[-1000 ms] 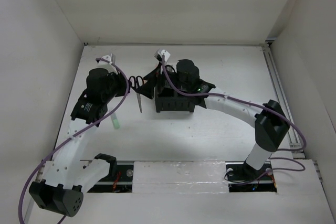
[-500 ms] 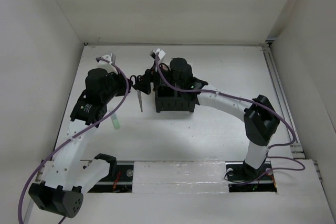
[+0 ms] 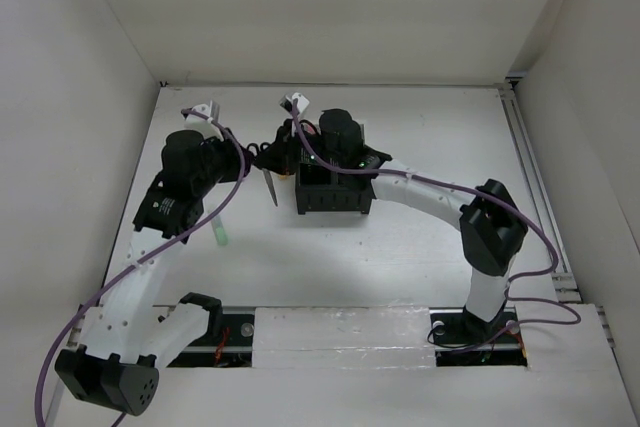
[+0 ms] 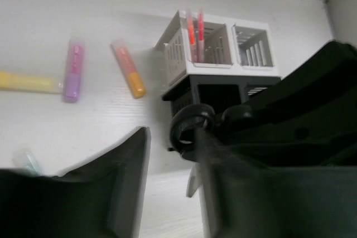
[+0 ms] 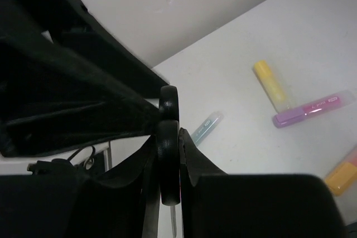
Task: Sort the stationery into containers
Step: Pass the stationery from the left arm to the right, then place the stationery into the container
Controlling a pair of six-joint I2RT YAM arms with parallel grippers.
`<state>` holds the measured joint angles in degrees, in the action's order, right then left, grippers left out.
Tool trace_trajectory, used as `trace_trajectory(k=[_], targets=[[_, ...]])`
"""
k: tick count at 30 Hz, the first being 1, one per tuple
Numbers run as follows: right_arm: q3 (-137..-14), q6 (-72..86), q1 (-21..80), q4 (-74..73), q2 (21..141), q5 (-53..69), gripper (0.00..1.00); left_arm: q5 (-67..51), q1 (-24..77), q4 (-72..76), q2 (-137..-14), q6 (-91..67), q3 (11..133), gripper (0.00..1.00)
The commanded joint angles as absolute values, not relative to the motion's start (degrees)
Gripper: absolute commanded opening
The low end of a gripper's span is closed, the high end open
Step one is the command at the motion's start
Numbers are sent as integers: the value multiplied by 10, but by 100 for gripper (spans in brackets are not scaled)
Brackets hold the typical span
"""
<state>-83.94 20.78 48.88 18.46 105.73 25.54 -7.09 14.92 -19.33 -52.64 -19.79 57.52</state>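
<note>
The black-handled scissors [image 3: 269, 187] hang blade-down just left of the containers [image 3: 333, 189]. My right gripper [image 3: 279, 156] is shut on their handle rings [image 5: 168, 154], one finger on each flat side. My left gripper [image 3: 243, 160] stands open right beside them; the handle ring [image 4: 192, 128] lies against its right finger [image 4: 223, 176], with a clear gap to the other finger. Two pens [image 4: 195, 32] stand in a white compartment [image 4: 207, 45]. Yellow [image 4: 28, 82], pink [image 4: 72, 72] and orange [image 4: 128, 76] highlighters lie on the table, and a green one [image 3: 220, 235] lies nearer the front.
The black compartments [image 4: 223, 90] sit in front of the white ones. The two grippers are close together, nearly touching, left of the organiser. White walls [image 3: 100, 67] enclose the table on the left, back and right.
My right gripper moved left onto the scissors' handles and shut on them. My left gripper, shut before, has opened. The scissors shifted slightly right.
</note>
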Motion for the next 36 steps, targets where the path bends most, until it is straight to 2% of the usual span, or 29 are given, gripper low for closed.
trace_trajectory(k=[1,2,3,4,8,18,21,27,36], targets=[[-856,211,492,209,1049,245,0,-64,152,-164,-504,-199,576,36],[-856,211,485,209,1041,240,0,-50,152,-164,-498,-199,576,59],[-846,211,485,209,1024,232,0,-35,152,-164,-488,-206,570,76],[-837,206,475,209,1014,232,0,-1,152,-170,-483,-214,570,100],[-801,200,422,209,963,239,0,46,152,-182,-475,-221,565,100],[-635,133,274,261,829,239,0,35,152,-182,-475,-227,560,100],[-576,120,252,315,810,217,0,30,152,-182,-475,-227,560,100],[-451,138,240,542,805,229,0,25,152,-182,-475,-227,560,100],[-405,169,240,684,856,228,0,14,152,-182,-475,-221,555,100]])
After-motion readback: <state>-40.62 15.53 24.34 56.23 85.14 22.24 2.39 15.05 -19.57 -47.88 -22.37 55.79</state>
